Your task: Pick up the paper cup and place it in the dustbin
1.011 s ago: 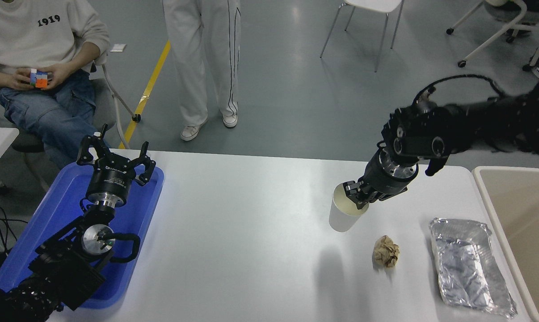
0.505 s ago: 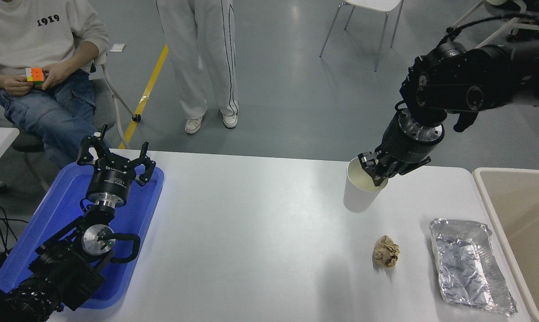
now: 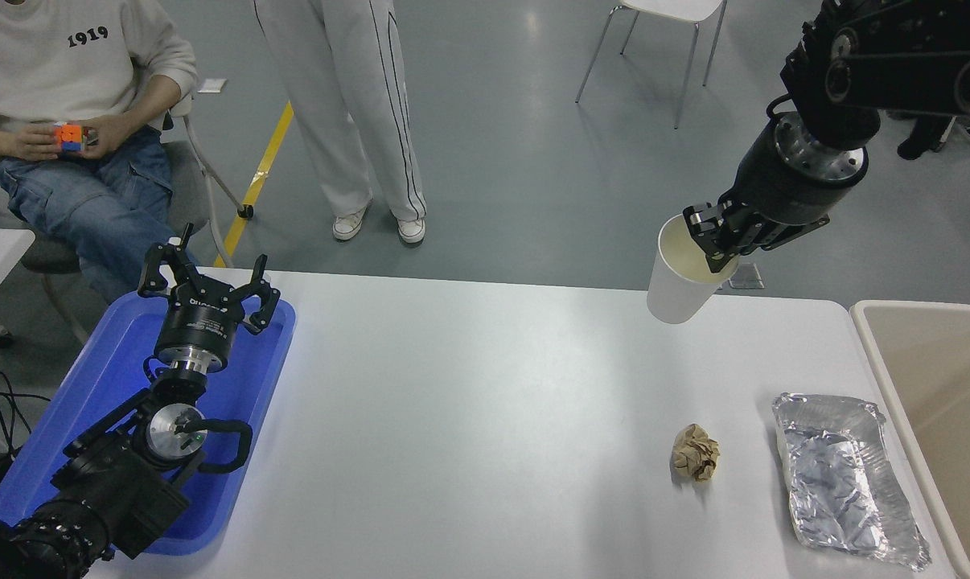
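The white paper cup (image 3: 678, 277) hangs in the air above the table's far right edge, tilted, its cream inside showing. My right gripper (image 3: 716, 245) is shut on the cup's rim, one finger inside and one outside, with the arm coming down from the upper right. The beige dustbin (image 3: 879, 354) with its cream rim stands at the right edge, to the right of and below the cup. My left gripper (image 3: 207, 285) is open and parked over the blue tray at the lower left.
A crumpled brown paper ball (image 3: 695, 453) and a crinkled foil container (image 3: 843, 478) lie on the white table (image 3: 469, 418) near the bin. A blue tray (image 3: 107, 378) sits at the left. One person sits at the far left with a cube, another stands behind the table.
My right gripper has lifted the paper cup off the table, up and to the right. The left arm has not moved. The standing person has shifted left.
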Motion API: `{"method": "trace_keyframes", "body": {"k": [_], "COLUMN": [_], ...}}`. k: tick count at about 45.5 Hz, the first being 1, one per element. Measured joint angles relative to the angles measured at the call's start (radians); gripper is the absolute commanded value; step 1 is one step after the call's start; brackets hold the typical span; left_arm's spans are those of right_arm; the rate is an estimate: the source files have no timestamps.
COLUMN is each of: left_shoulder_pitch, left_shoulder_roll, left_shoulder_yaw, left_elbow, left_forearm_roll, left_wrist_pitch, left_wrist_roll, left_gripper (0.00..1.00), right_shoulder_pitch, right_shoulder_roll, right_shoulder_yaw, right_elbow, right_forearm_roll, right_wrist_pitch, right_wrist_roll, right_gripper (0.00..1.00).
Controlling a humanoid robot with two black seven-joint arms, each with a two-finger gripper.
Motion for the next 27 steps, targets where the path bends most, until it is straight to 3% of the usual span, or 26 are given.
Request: {"method": "trace_keyframes", "body": {"k": [8, 27], "left_shoulder_pitch": [0.001, 0.001], "left_shoulder_roll": [0.0, 0.0], "left_shoulder_yaw": [0.0, 0.0], "left_elbow": [0.0, 0.002], "left_forearm_roll": [0.0, 0.0], "left_wrist_pitch": [0.001, 0.002], "left_wrist_roll": [-0.001, -0.001], "left_gripper": [1.0, 1.0], "right_shoulder_pitch": [0.003, -0.014], "right_shoulder_roll": [-0.046, -0.312], "right_shoulder_yaw": [-0.045, -0.171], "right_elbow": [0.001, -0.003], "right_forearm_roll": [-0.01, -0.079], "right_wrist_pitch": [0.0, 0.001], "right_wrist_roll": [0.001, 0.0], "right_gripper": [0.0, 0.0]}}
